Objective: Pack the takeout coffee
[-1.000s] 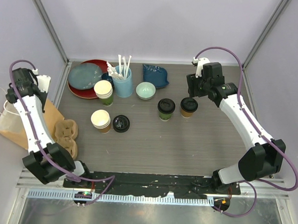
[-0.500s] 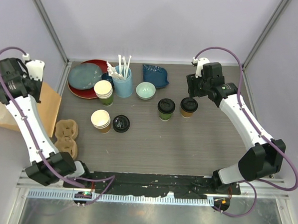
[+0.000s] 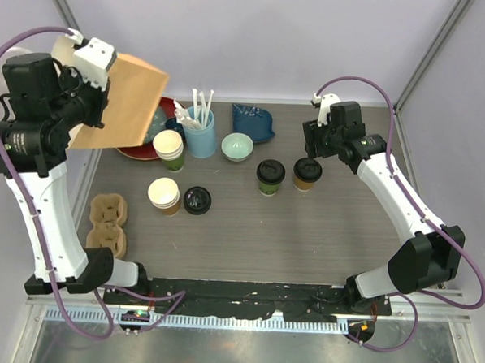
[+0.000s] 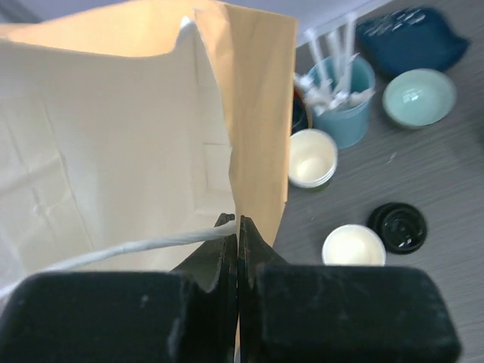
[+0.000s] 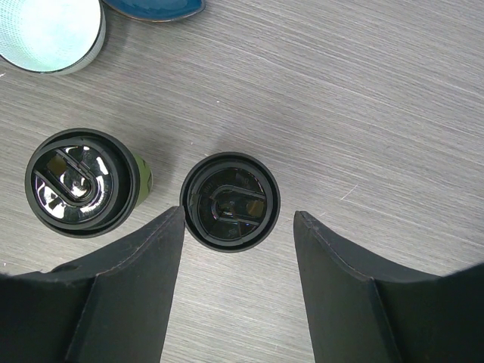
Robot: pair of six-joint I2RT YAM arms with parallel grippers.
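We find the two takeout coffees side by side on the desk (image 3: 248, 231), right of centre. The green-walled cup (image 3: 270, 175) stands to the left of the brown-walled cup (image 3: 308, 173), close but apart. Both are upright with their black lids on, and neither is held. The right gripper (image 5: 238, 218) hangs directly above the brown-walled cup with its jaws spread wide, one finger to each side of the lid and nothing between them. It has not moved over the last second.

The change is on the other side. A second ago the paper bag (image 3: 126, 102) stood upright at the left edge of the desk, with the left gripper (image 4: 238, 242) up at its top, by the handle. Now that gripper is fully closed at the bag's mouth. The white cord handle (image 4: 144, 246) runs into the pinch, and the bag is lifted high over the back left corner, above the plates (image 3: 135, 135). In the wrist view the bag hangs open towards us, its pale inside showing.

We judge that the container is now secured and on its way to the desk. The packing itself has not begun, since both cups wait outside the bag. The lidless cup stacks (image 3: 164, 194) and the loose lid (image 3: 198, 199) sit beneath the bag's likely route, so we would watch the clearance there.
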